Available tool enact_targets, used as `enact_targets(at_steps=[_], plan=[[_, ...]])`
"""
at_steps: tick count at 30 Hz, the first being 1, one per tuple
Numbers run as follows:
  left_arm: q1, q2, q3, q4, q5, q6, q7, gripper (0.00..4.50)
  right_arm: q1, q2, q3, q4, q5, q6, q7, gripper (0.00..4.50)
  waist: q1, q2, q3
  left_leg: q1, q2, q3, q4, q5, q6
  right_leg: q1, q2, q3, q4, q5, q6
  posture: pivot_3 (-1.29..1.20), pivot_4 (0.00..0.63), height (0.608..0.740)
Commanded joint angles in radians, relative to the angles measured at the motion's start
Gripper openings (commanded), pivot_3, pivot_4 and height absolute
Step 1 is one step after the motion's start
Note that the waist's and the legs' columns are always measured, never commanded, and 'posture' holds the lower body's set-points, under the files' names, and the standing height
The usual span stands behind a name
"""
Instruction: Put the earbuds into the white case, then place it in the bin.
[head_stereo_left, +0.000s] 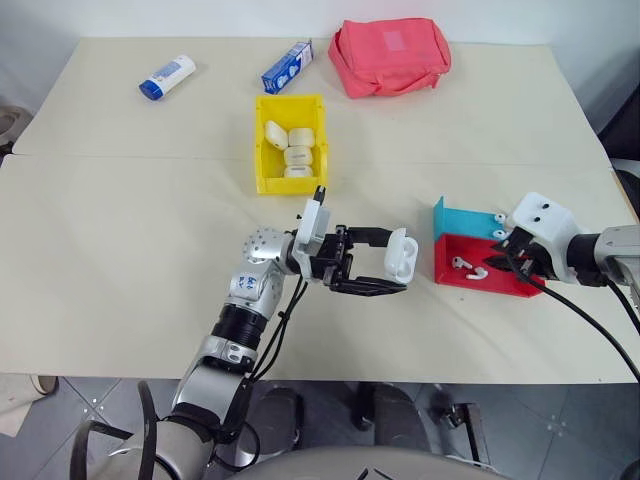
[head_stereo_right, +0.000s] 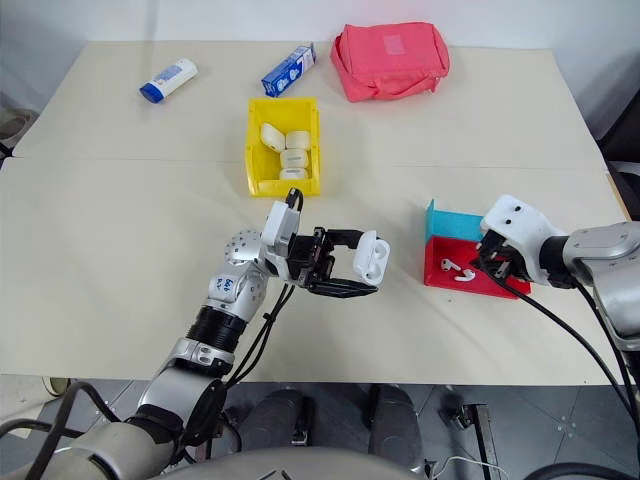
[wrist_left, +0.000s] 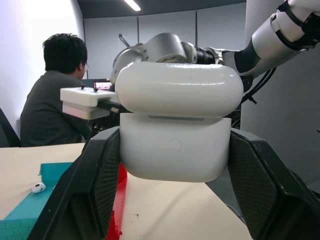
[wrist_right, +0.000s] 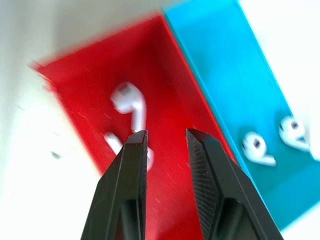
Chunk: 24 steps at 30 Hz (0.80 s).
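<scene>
My left gripper (head_stereo_left: 398, 262) is shut on the white case (head_stereo_left: 401, 252), held above the table's middle and turned toward the right. In the left wrist view the case (wrist_left: 175, 150) sits between both black fingers, its lid shut. Two earbuds (head_stereo_left: 460, 263) lie in the red tray (head_stereo_left: 510, 285). My right gripper (head_stereo_left: 495, 262) hovers over that tray, pointing down, with its fingers a little apart and nothing between them. In the right wrist view one earbud (wrist_right: 131, 102) lies just past the fingertips and another is half hidden behind a finger (wrist_right: 131, 170). The yellow bin (head_stereo_left: 260, 150) stands farther back.
The bin holds several cream cases (head_stereo_left: 297, 155). A teal tray (head_stereo_left: 460, 215) with two more earbuds (wrist_right: 257, 147) adjoins the red one. At the table's far edge lie a pink pouch (head_stereo_left: 390, 55), a blue-and-white box (head_stereo_left: 287, 67) and a white bottle (head_stereo_left: 167, 77). A seated person (wrist_left: 50, 100) is beyond the table.
</scene>
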<state>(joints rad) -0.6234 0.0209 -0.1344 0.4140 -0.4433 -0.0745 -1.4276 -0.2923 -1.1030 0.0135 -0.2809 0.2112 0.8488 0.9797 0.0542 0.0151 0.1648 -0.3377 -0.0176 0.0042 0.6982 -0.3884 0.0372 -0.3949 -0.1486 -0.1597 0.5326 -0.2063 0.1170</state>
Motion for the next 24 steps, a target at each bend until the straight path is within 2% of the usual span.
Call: enact_targets(at_steps=[1, 5, 13, 24], plan=[[-0.011, -0.005, 0.005, -0.021, -0.015, -0.005, 0.005, 2.8, 0.024, 0.004, -0.045, -0.063, 0.027, 0.042, -0.018, 1.26, 0.0, 0.0, 0.0, 0.0, 0.0, 0.0, 0.0, 0.0, 0.0, 0.0, 0.0, 0.0, 0.0, 0.0, 0.0, 0.0, 0.15, 0.74], [-0.008, -0.004, 0.003, -0.023, -0.015, -0.004, 0.003, 2.8, 0.09, -0.011, -0.067, -0.136, 0.074, 0.07, 0.004, 1.26, -0.001, 0.0, 0.0, -0.001, 0.0, 0.0, -0.001, 0.0, 0.0, 0.0, 0.0, 0.0, 0.0, 0.0, 0.0, 0.0, 0.15, 0.74], [-0.001, -0.002, 0.001, -0.032, -0.016, 0.0, 0.003, 2.8, 0.132, -0.03, -0.081, -0.156, 0.113, 0.074, 0.015, 1.26, -0.001, 0.0, 0.0, 0.0, 0.0, 0.0, 0.0, 0.0, 0.0, 0.0, 0.0, 0.0, -0.001, 0.0, 0.0, 0.0, 0.15, 0.74], [0.01, 0.002, -0.001, -0.051, -0.016, 0.008, 0.008, 2.8, 0.103, -0.03, -0.02, 0.004, 0.034, -0.015, -0.018, 1.26, -0.003, 0.0, 0.0, 0.0, 0.0, 0.0, 0.0, 0.0, 0.001, 0.0, 0.0, 0.0, -0.001, 0.0, 0.0, 0.0, 0.15, 0.74]])
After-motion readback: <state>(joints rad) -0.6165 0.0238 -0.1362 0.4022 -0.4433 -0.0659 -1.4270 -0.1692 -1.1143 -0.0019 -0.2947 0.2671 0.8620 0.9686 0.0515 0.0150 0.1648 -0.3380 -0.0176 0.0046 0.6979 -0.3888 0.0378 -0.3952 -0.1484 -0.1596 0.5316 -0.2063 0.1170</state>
